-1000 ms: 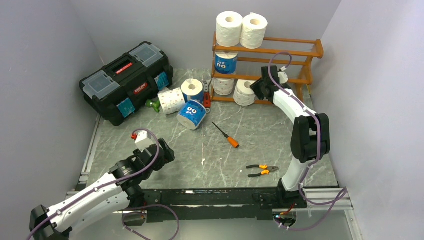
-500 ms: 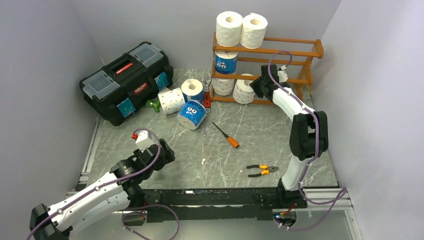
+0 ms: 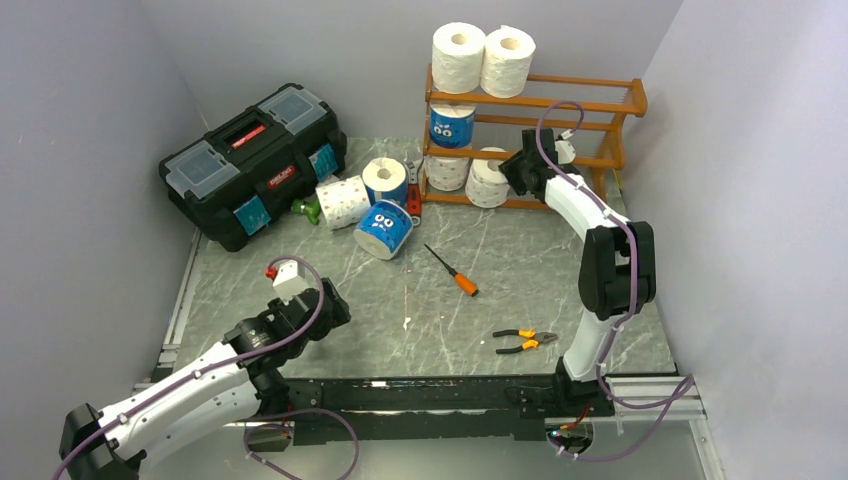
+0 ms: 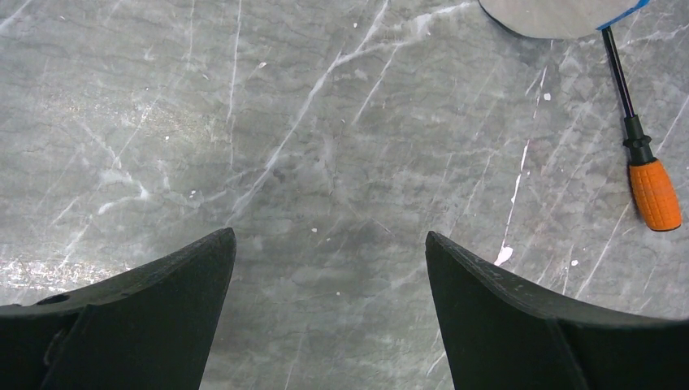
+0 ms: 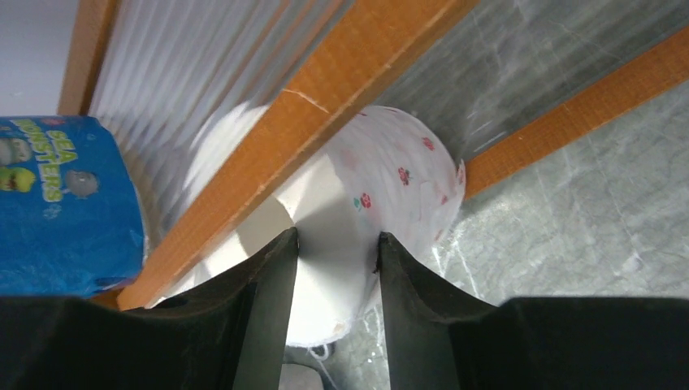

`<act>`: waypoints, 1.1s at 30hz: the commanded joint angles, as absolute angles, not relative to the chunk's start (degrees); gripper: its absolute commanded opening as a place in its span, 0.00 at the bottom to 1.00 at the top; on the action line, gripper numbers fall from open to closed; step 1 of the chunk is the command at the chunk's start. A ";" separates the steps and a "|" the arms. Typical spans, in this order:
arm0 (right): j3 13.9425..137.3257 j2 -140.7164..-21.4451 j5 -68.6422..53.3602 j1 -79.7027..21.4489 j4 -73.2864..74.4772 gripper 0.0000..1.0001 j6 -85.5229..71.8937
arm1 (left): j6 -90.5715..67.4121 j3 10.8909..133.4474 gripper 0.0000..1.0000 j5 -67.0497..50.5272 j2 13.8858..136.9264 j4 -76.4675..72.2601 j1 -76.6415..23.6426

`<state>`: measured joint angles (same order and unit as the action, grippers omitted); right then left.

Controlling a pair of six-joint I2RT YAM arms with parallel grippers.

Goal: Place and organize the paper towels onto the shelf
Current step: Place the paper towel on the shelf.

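The right gripper [image 5: 335,240] is letting go of 1 white roll [image 5: 398,162], apparently having seated it low in the shelf [image 5: 366,57]. The left gripper [image 4: 329,237] hangs open.

Pretty plain setup. Three walls box it in: the back wall [image 3: 330,40], left wall [image 3: 70,150] and right wall [image 3: 760,200], all a flat pale lavender-grey. The tabletop [image 3: 520,280] is grey marble-look with thin white veins and a few pale specks. A silver metal rail [image 3: 178,300] runs along its left edge. Lighting's soft and even, and the shadows are faint.
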<state>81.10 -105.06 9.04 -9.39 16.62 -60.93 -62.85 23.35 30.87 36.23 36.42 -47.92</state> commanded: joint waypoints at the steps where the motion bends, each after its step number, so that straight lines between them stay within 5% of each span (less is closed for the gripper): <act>1: 84.58 -105.40 8.39 -9.05 14.24 0.45 -60.01 | -63.35 24.61 0.93 31.03 36.13 35.26 -47.75; 8: 84.15 -104.34 7.43 -9.03 14.55 0.55 -58.92 | -63.26 24.55 0.93 30.62 36.25 34.85 -47.75; 24: 73.10 -88.31 8.10 -9.71 10.72 0.58 -53.09 | -63.43 23.99 0.93 30.29 35.24 34.95 -47.73; 33: 54.52 -78.59 12.51 -17.52 -10.26 0.61 -34.29 | -61.68 23.42 0.93 29.83 35.77 31.91 -47.73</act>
<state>58.43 -77.91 8.47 -13.87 0.16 -44.14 -62.67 23.35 30.33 35.46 35.64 -47.92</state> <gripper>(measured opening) 0.596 0.927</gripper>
